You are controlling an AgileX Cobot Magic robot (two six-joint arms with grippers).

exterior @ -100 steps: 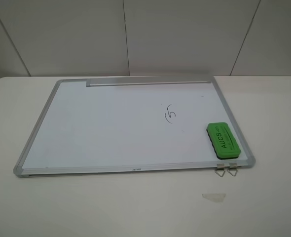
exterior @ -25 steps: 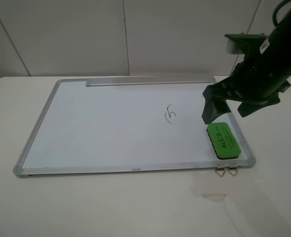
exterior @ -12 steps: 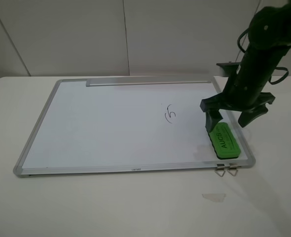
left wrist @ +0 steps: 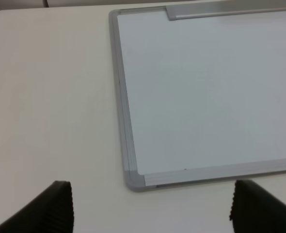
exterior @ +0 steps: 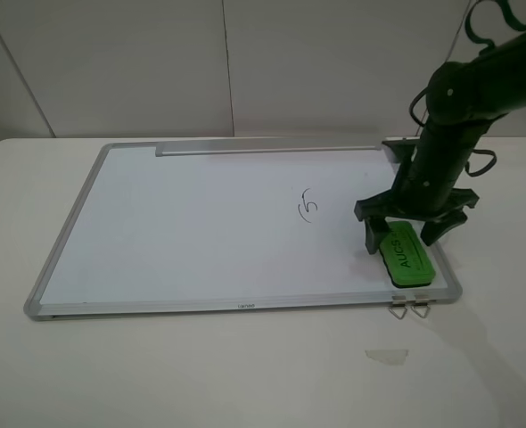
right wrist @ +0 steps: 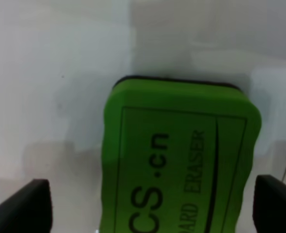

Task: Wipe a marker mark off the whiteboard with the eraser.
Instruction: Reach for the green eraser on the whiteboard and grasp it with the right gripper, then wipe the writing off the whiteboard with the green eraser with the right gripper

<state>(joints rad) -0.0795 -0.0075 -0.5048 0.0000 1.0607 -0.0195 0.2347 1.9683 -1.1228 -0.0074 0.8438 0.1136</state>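
The right end effector (exterior: 404,237) has dropped to straddle the eraser (exterior: 407,257) at the whiteboard's (exterior: 183,241) front right corner, its fingers apart and not yet clamped. The mark (exterior: 308,206) is untouched, nearby. The left end effector (left wrist: 155,208) is also apart.

The whiteboard (exterior: 192,232) is laid flat on the table (exterior: 201,374), with its tray strip (exterior: 267,148) along the far edge and two clips (exterior: 409,308) fixed at its near right corner. The eraser (exterior: 407,256) is set on the board in that near right corner, and the marker mark (exterior: 308,206) is found to its left and a little behind, apart from it. The right gripper (exterior: 404,239) is positioned over the eraser's far end with one finger at either side, and a small scrap (exterior: 386,355) is seen on the table in front of the clips.
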